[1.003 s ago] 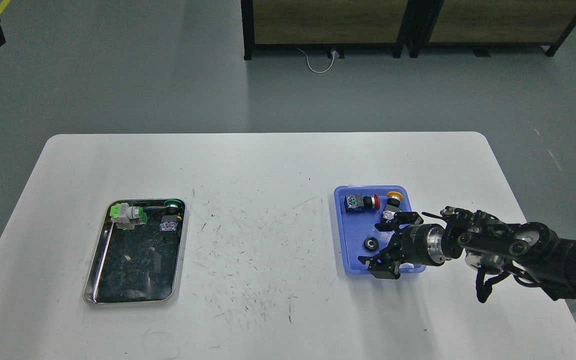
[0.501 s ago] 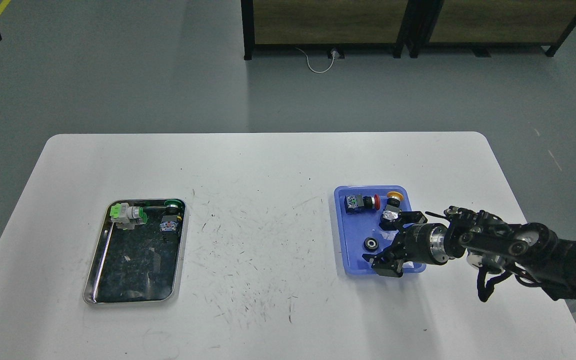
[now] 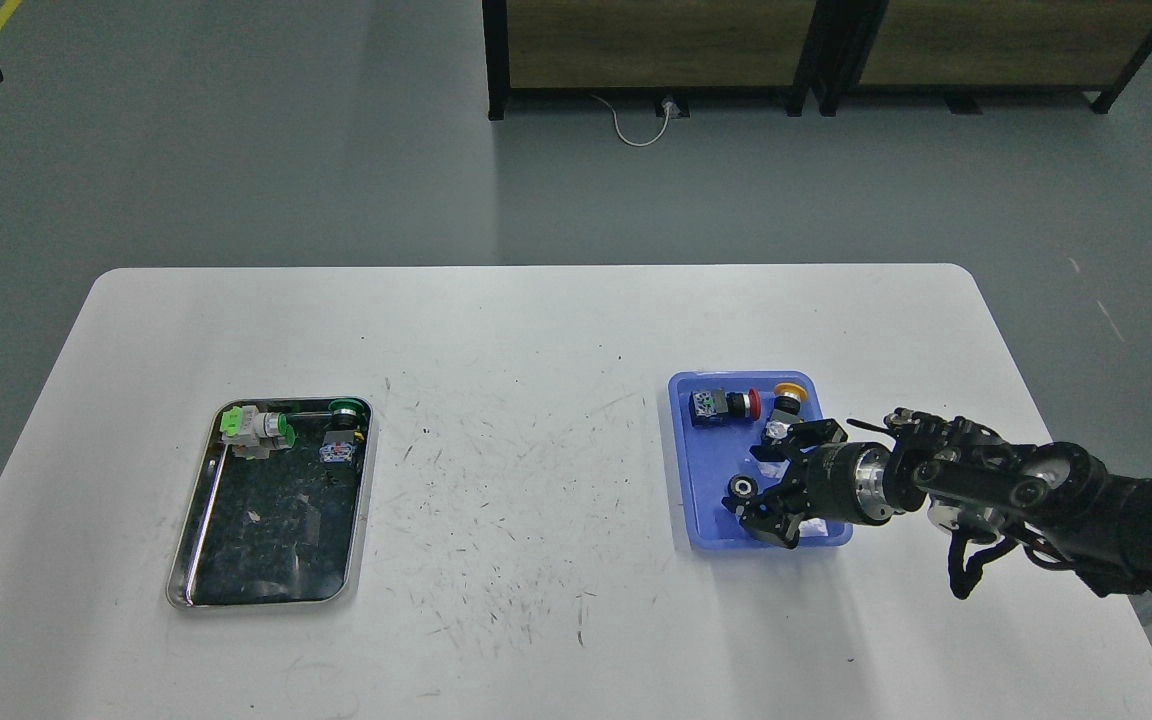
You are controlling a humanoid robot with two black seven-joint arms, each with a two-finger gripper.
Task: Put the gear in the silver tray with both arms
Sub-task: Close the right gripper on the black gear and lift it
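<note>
My right end effector (image 3: 769,478), fingers apart, hovers beside the small black gear (image 3: 741,489) in the blue tray (image 3: 693,520). It looks rigid, light, slippery: pinch across its rim.

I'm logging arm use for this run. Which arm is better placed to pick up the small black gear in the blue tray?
Right. The right gripper is open over the blue tray, beside the gear. The left gripper is far off, at the top left of the view.
</note>
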